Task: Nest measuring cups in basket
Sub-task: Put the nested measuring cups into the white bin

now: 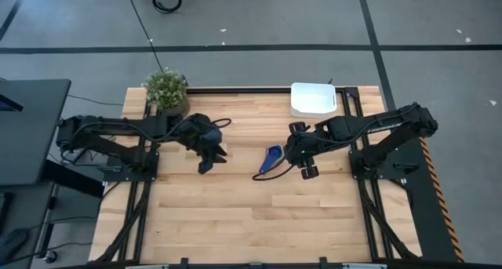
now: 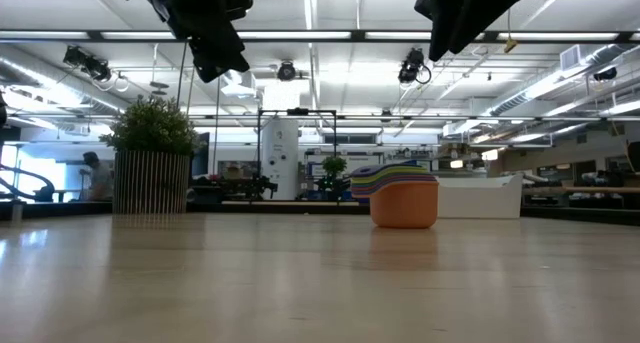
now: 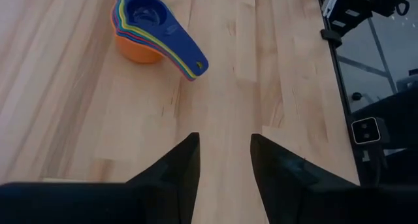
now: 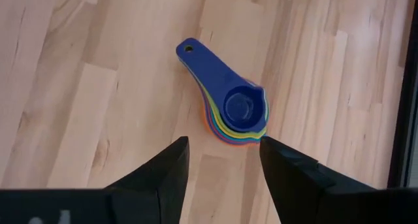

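Observation:
The measuring cups (image 1: 273, 157) stand nested in one stack on the table's middle, orange bowl at the bottom (image 2: 404, 205), dark blue cup on top (image 4: 241, 108), their handles fanned toward the near-left (image 3: 186, 54). The white basket (image 1: 314, 99) rests on its base at the table's far edge, right of centre. My right gripper (image 4: 223, 155) is open and hovers above the table just right of the stack, touching nothing. My left gripper (image 3: 224, 155) is open too, raised over the table left of the stack, fingers pointing toward it.
A potted green plant (image 1: 165, 89) stands at the table's far-left corner. Black frame rails (image 1: 357, 128) run along the table's right side beside the basket. Bare wood (image 1: 259, 214) lies between the stack and the near edge.

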Robot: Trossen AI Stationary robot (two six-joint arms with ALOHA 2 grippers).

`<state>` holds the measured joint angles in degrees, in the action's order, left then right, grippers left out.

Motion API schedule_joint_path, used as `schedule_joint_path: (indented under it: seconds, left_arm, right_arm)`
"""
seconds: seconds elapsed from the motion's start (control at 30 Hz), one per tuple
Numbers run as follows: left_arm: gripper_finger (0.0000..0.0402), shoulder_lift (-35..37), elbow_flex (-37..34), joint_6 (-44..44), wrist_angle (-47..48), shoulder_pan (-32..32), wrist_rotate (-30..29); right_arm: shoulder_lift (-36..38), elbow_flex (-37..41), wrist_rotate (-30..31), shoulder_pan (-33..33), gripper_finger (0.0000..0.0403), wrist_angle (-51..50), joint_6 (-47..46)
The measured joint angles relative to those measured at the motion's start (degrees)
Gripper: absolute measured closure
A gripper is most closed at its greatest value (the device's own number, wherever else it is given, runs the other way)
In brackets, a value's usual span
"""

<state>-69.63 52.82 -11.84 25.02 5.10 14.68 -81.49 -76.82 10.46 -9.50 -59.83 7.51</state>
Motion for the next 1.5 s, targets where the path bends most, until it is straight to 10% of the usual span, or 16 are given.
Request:
schedule_joint_path:
  seconds: [0.57, 1.13, 1.5]
  left_arm:
    - [0.026, 0.0, 0.0, 0.0, 0.0, 0.0, 0.0]
    - [0.026, -0.1, 0.0, 0.0, 0.0, 0.0, 0.0]
    - [0.026, -0.1, 0.0, 0.0, 0.0, 0.0, 0.0]
  right_arm:
    - [0.0, 0.0, -7.5, 0.0, 0.0187, 6.4, -2.0]
    - [0.0, 9.2, 5.3, 1.1, 0.0187, 16.5, -4.5]
    - [0.0, 12.9, -5.5, 1.5, 0.0185, 28.4, -10.4]
